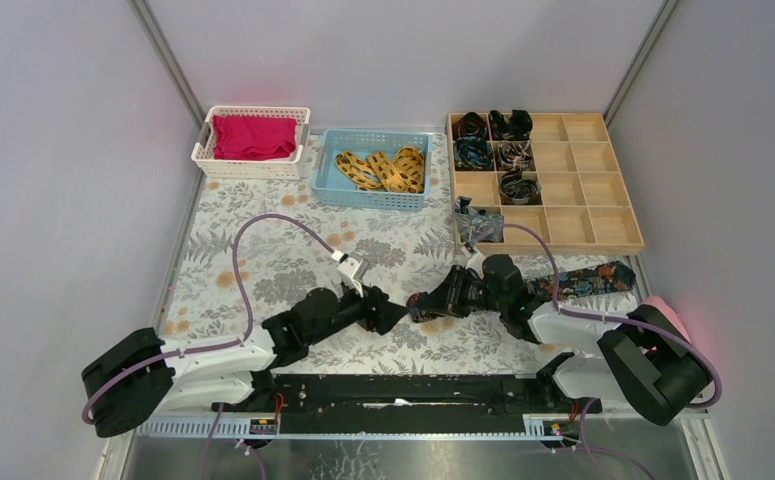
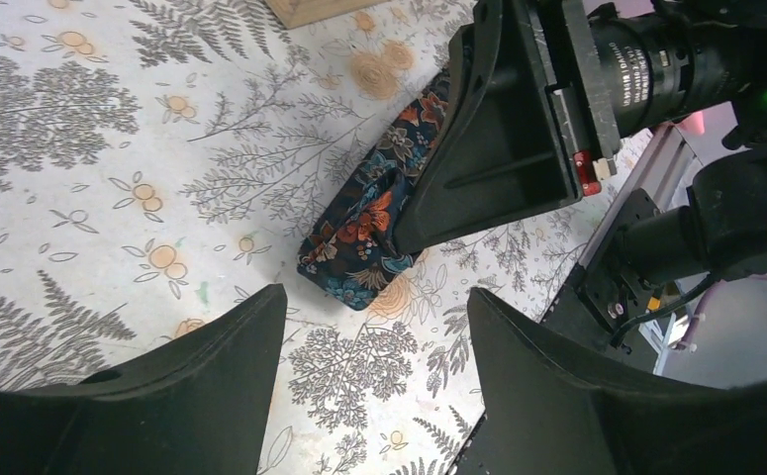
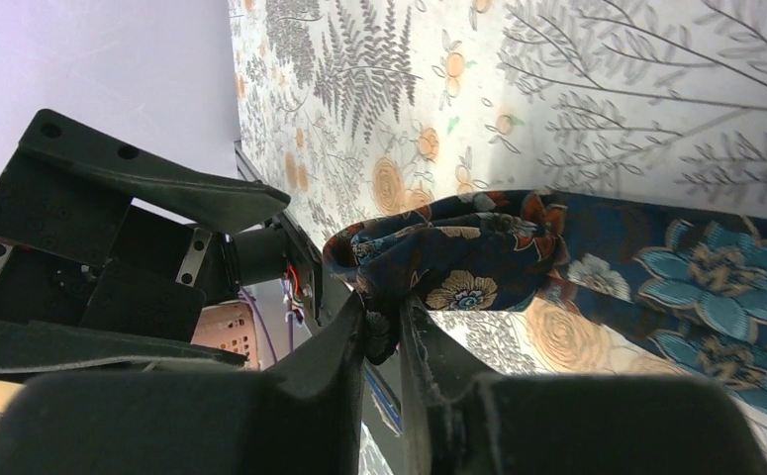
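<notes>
Right end effector (image 3: pixel 384 319) is pinched narrow on the folded end of the floral necktie (image 3: pixel 656 267), jaws nearly together with a bunched lip of cloth between them. Left end effector (image 2: pixel 377 295) is spread wide, holding nothing, pointed at that same folded end from just beside it. The tie is held up off the counter (image 1: pixel 263 260) at that end and runs back beneath the right arm, and its long tail runs off to the right.

Judged step: gripping and doubling over the tie's end. A next move would need the left jaws to span the fold without hitting the right fingers, since the gap is tight.

The tie is a soft, thin woven strip, dark navy with orange and teal flowers. It is limp and creases easily. The counter cover is a matte fern print. Behind are a rigid wooden divider tray (image 1: pixel 623 245) holding coiled ties (image 1: pixel 511 185), a blue mesh basket (image 1: pixel 371 197) and a white basket (image 1: pixel 248 168).
</notes>
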Robot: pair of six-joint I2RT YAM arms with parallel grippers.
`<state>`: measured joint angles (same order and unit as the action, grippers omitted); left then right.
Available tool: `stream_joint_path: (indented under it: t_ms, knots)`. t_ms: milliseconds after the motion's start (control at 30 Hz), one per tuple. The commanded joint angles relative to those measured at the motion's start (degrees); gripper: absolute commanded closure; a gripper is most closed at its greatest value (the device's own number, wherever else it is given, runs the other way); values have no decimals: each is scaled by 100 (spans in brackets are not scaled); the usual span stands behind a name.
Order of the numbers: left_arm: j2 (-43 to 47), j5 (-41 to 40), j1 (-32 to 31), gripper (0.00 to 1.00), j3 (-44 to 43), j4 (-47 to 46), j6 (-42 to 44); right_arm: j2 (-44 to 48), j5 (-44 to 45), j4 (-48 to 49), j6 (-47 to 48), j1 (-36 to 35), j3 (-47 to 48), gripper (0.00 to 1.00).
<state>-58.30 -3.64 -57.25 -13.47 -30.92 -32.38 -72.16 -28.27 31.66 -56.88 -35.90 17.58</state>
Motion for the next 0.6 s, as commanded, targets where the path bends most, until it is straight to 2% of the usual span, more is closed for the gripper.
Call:
stream_joint_path:
  t_ms: [0, 167, 267, 467, 567]
  knots:
    - [-333, 40, -192, 25, -273, -615, 207, 117, -378, 877, -288, 233, -372, 86]
    - [-692, -119, -432, 25, -532, -610, 310, 184, -365, 1028, -372, 399, -624, 86]
    - [-958, -225, -520, 27, -610, -689, 327, 375, -205, 608, -135, 489, -640, 86]
    - [-1462, -166, -577, 48, -801, -811, 309, 952, 373, -687, 375, 632, -574, 85]
    - [-1701, -119, -608, 51, -941, -860, 341, 1010, 600, -1529, 732, 668, -384, 83]
